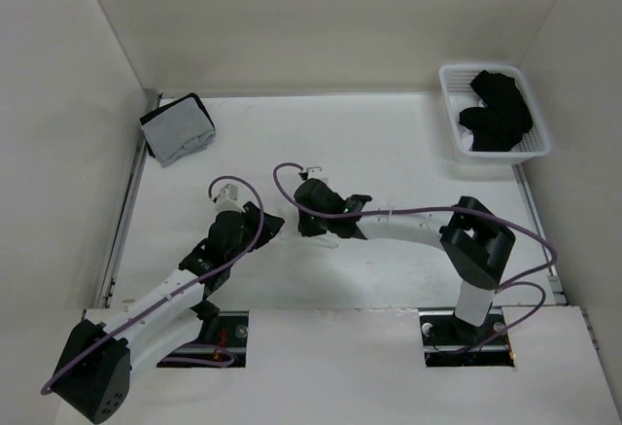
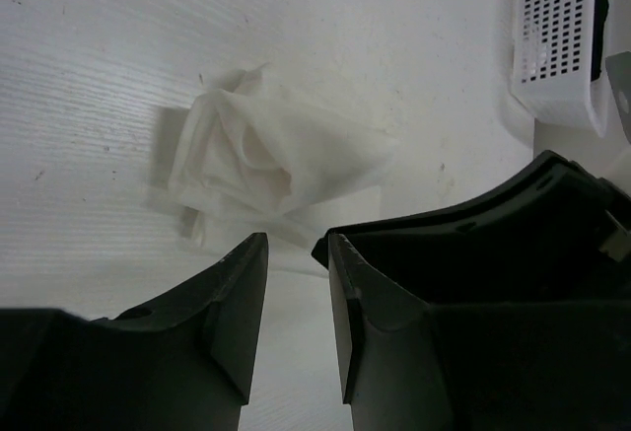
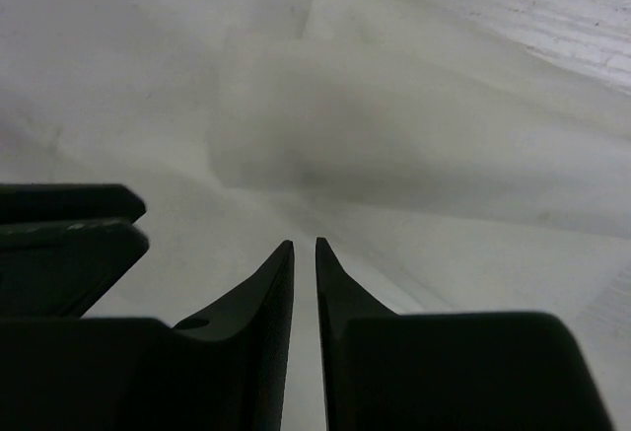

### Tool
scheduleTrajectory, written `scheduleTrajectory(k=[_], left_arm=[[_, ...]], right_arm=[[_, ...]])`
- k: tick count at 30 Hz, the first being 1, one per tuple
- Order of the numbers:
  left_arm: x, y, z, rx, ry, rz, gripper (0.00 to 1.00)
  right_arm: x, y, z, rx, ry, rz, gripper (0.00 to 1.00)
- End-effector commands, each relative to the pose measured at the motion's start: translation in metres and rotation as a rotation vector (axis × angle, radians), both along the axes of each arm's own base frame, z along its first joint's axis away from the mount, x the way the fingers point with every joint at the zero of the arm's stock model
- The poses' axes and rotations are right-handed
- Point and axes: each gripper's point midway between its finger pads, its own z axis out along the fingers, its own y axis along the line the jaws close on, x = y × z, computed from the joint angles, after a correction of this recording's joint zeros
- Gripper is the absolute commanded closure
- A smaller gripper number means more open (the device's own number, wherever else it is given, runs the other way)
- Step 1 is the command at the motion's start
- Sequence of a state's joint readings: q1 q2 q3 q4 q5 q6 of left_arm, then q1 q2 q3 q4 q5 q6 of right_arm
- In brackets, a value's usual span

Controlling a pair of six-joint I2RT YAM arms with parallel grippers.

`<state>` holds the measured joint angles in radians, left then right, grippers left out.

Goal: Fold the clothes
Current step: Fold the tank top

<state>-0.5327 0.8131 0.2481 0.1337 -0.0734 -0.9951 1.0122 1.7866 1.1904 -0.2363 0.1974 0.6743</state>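
Two robot arms are rising from the near edge of a white worktop [image 1: 389, 143] and reaching toward its middle. The left gripper [image 2: 292, 242] is tilted far over above the worktop with its fingers standing apart and a clear gap showing between them. The right arm is bending leftward, so the right gripper [image 3: 306, 244] is hanging close to the left one. Its fingers are sitting almost together, with only a thin slit between the tips; whether they are pinching any cloth cannot be told. The top [image 2: 266, 160], thin and white, is lying crumpled in a small heap near the middle of the worktop. It is just beyond the left fingertips and directly ahead of the right ones, where it is looking blurred. Farther back, a grey-and-black bundle [image 1: 177, 128] is lying at the far left corner. A white basket [image 1: 450, 114] is sitting at the far right corner, holding black clothes [image 1: 498, 114].
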Motion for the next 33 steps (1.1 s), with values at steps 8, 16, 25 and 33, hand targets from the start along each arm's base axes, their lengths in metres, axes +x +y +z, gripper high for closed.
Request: scheduleTrajectory(k=[8,16,25,33], left_arm=[[0.010,-0.003,-0.002,0.009,-0.033,0.029,0.72],[0.011,-0.004,-0.003,0.018,-0.029,0.032,0.72],[0.023,-0.013,0.008,0.049,-0.057,0.024,0.71],[0.047,-0.037,0.012,0.072,-0.091,-0.012,0.71]], right_arm=[[0.059,0.015,0.007,0.096,-0.050,-0.060,0.83],[0.123,0.017,0.017,0.135,-0.137,-0.140,0.82],[0.132,0.002,0.052,0.212,-0.224,-0.209,0.71],[0.079,0.002,0.029,0.227,-0.143,-0.124,0.92]])
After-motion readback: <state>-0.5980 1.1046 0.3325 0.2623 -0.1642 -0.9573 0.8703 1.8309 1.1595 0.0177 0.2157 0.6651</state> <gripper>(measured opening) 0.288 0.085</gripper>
